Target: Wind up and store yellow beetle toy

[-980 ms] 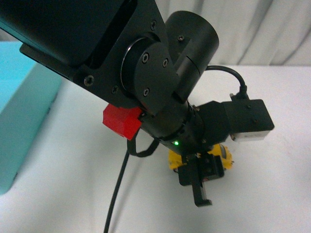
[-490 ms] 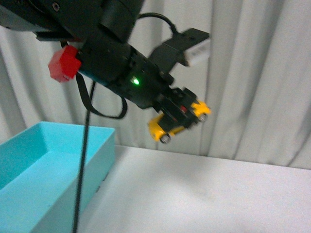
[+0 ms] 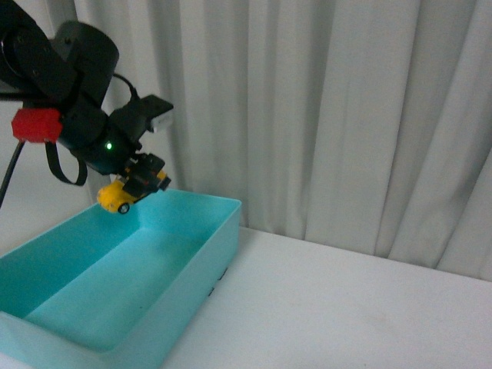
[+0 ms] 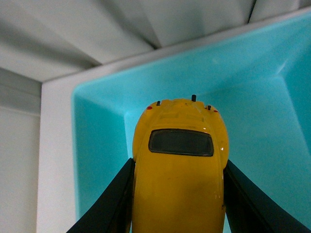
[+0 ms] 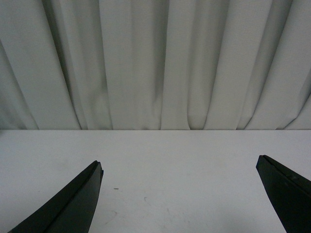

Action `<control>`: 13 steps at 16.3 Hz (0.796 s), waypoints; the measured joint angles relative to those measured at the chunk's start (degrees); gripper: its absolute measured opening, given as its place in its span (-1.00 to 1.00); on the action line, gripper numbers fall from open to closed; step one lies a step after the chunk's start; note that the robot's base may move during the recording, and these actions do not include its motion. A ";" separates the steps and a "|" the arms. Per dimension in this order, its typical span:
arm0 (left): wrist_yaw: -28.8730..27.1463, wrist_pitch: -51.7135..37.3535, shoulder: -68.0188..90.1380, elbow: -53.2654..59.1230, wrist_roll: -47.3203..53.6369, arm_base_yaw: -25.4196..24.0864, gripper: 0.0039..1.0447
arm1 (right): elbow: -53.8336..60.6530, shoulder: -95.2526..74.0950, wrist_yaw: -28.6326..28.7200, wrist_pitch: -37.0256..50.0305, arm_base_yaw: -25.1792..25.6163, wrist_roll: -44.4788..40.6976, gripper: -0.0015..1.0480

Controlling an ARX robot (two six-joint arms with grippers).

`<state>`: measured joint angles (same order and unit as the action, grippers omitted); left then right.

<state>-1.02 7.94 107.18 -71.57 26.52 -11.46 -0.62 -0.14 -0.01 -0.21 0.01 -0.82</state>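
Note:
The yellow beetle toy (image 3: pixel 117 197) hangs in the air above the far left corner of the turquoise bin (image 3: pixel 201 254), tilted nose-down, with my left gripper (image 3: pixel 138 183) shut on it. In the left wrist view the toy (image 4: pixel 179 170) fills the space between the two black fingers (image 4: pixel 112 204), its dark window facing up, with the bin's inside wall (image 4: pixel 97 141) below it. My right gripper (image 5: pixel 179 165) is open over bare white table, nothing between its fingers. It does not show in the front view.
The white table (image 3: pixel 346 307) stretches to the right of the bin. Pale curtains (image 3: pixel 323 115) hang close behind the table's far edge. A black cable (image 3: pixel 9 173) runs down from the left arm.
My left arm has lifted the toy off the table and carried it up and to the left, from the table's middle to above the bin's far corner.

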 joint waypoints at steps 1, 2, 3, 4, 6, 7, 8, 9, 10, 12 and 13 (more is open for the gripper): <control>-0.76 -0.15 2.89 1.33 -1.51 -0.87 -0.15 | 0.00 0.00 0.00 0.00 0.00 0.00 0.87; -1.20 -1.29 4.83 1.97 -2.93 -1.46 -0.16 | 0.00 0.00 0.00 0.00 0.00 0.00 0.87; -1.97 -2.38 5.73 1.97 -3.69 -1.53 -0.16 | 0.00 0.00 0.00 0.00 0.00 0.00 0.87; -2.12 -3.15 6.99 2.27 -4.04 -1.51 -0.16 | 0.00 0.00 0.00 -0.02 0.00 0.00 0.87; -2.40 -4.17 9.16 3.61 -4.20 -1.51 -0.16 | 0.00 0.00 0.00 0.00 0.00 0.00 0.87; -2.40 -4.74 10.05 4.17 -4.48 -1.51 -0.16 | 0.00 0.00 0.00 0.00 0.00 0.00 0.87; -2.45 -5.11 11.13 4.57 -5.25 -1.51 -0.16 | 0.00 0.00 0.00 -0.02 0.00 0.00 0.87; -2.60 -5.88 11.82 4.98 -5.57 -1.51 -0.16 | 0.00 0.00 0.00 0.00 0.00 0.00 0.87; -3.06 -6.47 12.44 5.18 -5.84 -1.53 -0.16 | 0.00 0.00 0.00 -0.02 0.00 0.00 0.87; -3.06 -6.91 13.00 5.29 -7.06 -1.62 -0.12 | 0.00 0.00 0.00 0.00 0.00 -0.02 0.87; -2.54 -6.82 13.00 5.40 -7.13 -1.60 0.12 | 0.00 0.00 0.00 -0.02 0.00 0.00 0.87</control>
<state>-3.55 1.13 120.18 -66.17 19.40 -13.06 -0.62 -0.14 -0.01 -0.23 0.01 -0.82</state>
